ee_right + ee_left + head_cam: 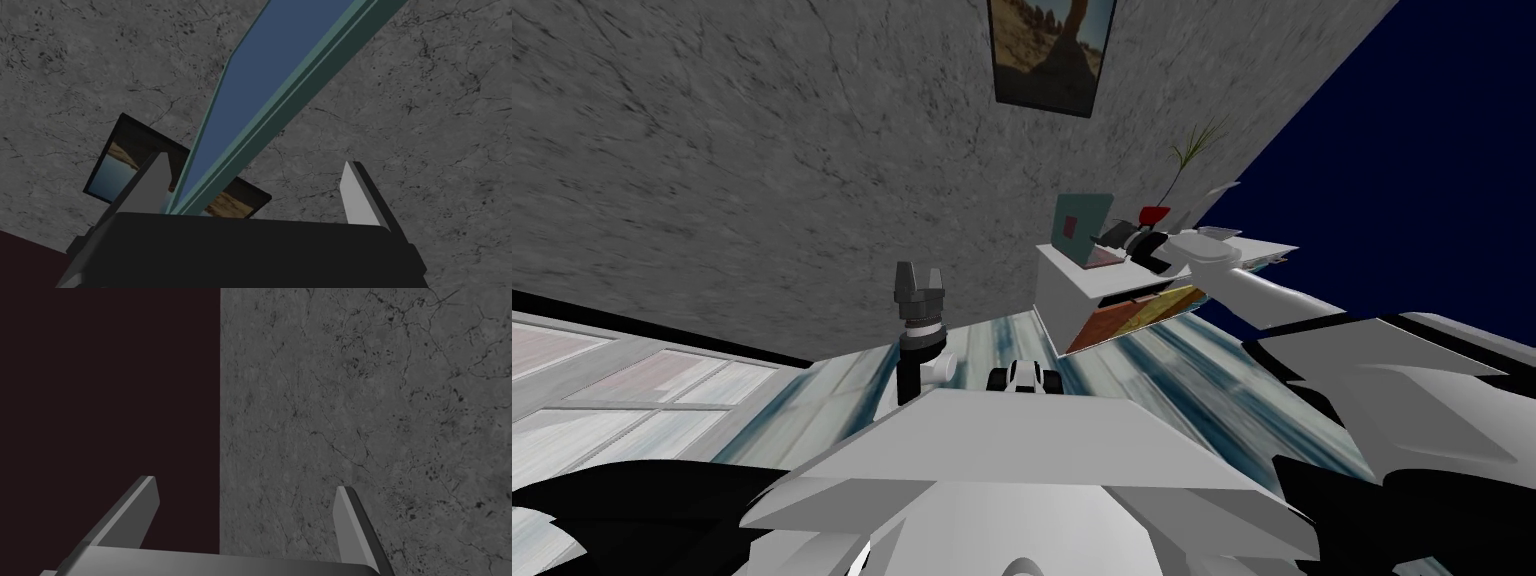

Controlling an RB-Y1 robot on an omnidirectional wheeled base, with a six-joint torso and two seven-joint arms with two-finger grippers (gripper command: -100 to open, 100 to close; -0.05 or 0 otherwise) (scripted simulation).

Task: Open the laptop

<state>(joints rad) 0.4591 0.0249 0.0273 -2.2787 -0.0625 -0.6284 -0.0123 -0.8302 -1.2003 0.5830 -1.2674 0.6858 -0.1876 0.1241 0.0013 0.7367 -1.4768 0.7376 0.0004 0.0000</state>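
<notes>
Nearest the camera, the robot's left claw (pixel 917 283) stood upright on its arm, pointing up in front of the grey, cracked wall. Its two thin grey fingers (pixel 142 500) were spread wide, with nothing between them.

Further off, the right arm reached out across the streaked blue and white floor (pixel 1212 380) to a white bench (pixel 1067 285) standing against the wall. The laptop (pixel 1082 222) sat on top of that bench, close to the wall. Its teal lid was lifted well up from its base, nearly upright.

The right claw (pixel 1110 238) was at the laptop, on the open side of the lid. Seen from that hand, the claw (pixel 255 164) was spread open too. The laptop's lid (pixel 260 65), with a blue screen face and a teal rim, ran up between the two fingers. It passed just beside one finger (pixel 150 180) and stood well apart from the other. Whether the lid touched the near finger could not be told. The claw was not pinching it.

A red pot (pixel 1152 214) with a thin green plant stood on the bench just beyond the laptop. A dark-framed picture (pixel 1047 50) hung on the wall above. An orange and yellow panel (pixel 1137 310) showed on the bench's front.
</notes>
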